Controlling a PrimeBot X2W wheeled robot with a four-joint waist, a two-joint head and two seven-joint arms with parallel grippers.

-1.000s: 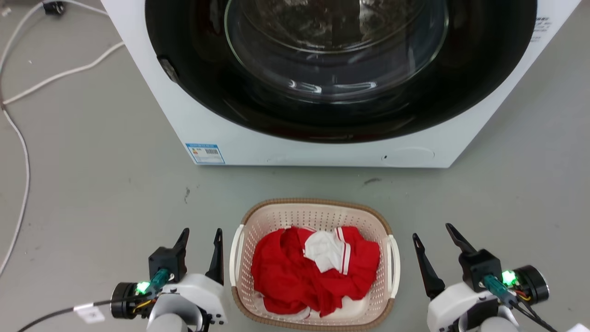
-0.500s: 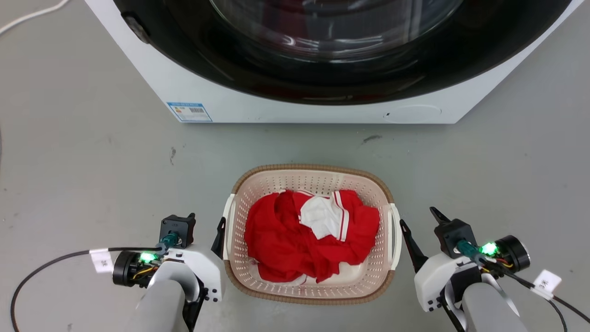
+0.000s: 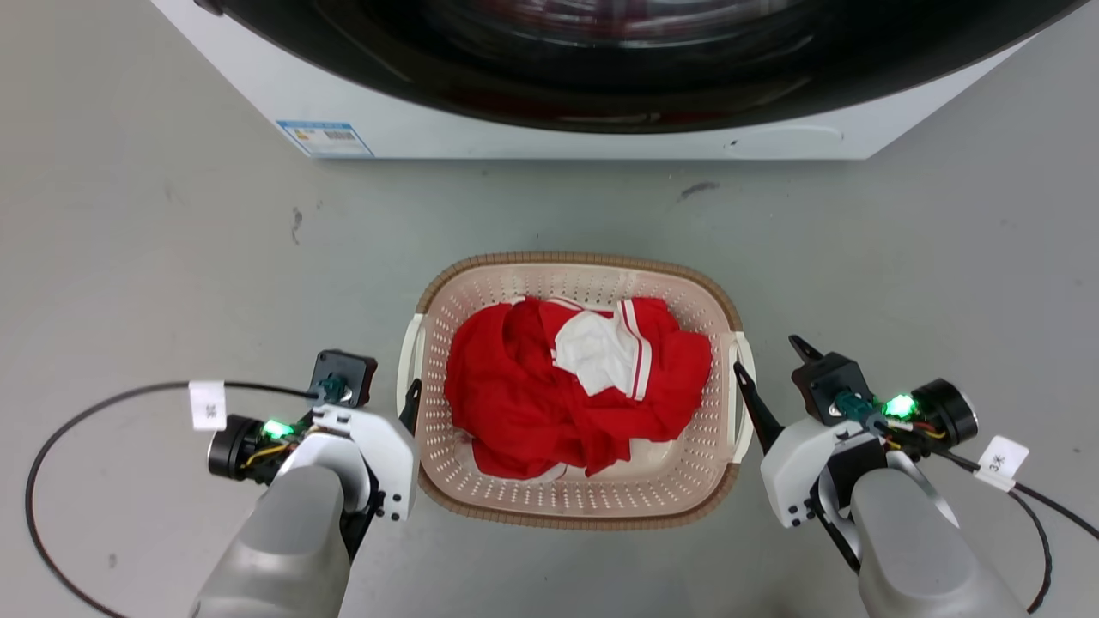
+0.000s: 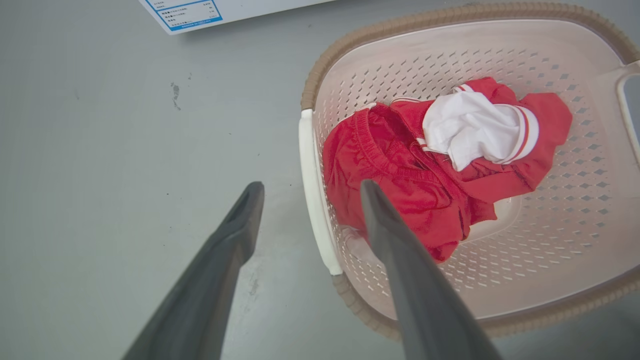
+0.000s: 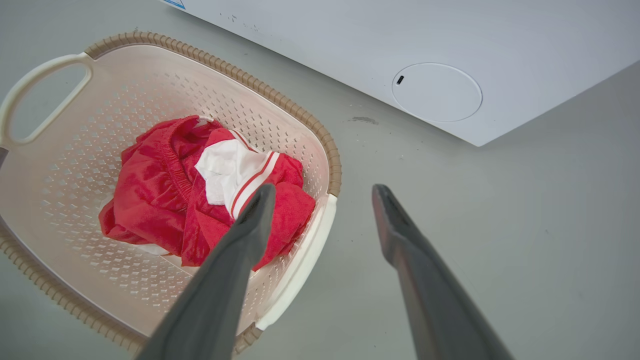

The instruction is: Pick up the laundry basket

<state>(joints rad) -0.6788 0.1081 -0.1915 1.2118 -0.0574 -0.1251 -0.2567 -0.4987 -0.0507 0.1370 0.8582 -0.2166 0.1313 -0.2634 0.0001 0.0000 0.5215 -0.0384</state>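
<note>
The laundry basket (image 3: 575,257) is cream, perforated, with a brown woven-look rim, and stands on the grey floor holding red and white clothes (image 3: 567,386). My left gripper (image 3: 382,386) is open at the basket's left white handle (image 3: 405,360). In the left wrist view that gripper (image 4: 311,186) straddles the handle (image 4: 320,235), one finger over the floor, the other over the clothes. My right gripper (image 3: 773,365) is open at the right handle (image 3: 745,360). In the right wrist view it (image 5: 324,190) spans that handle (image 5: 300,265) the same way, above it.
A white washer (image 3: 515,129) with a dark round door stands just beyond the basket, its lower front panel (image 5: 500,50) close to the right side. A black cable (image 3: 51,446) loops over the floor at my left. Grey floor surrounds the basket.
The head camera has tipped down, so washer and basket slid up the picture. Both grippers have tilted downward and moved down beside the basket to its handles.
</note>
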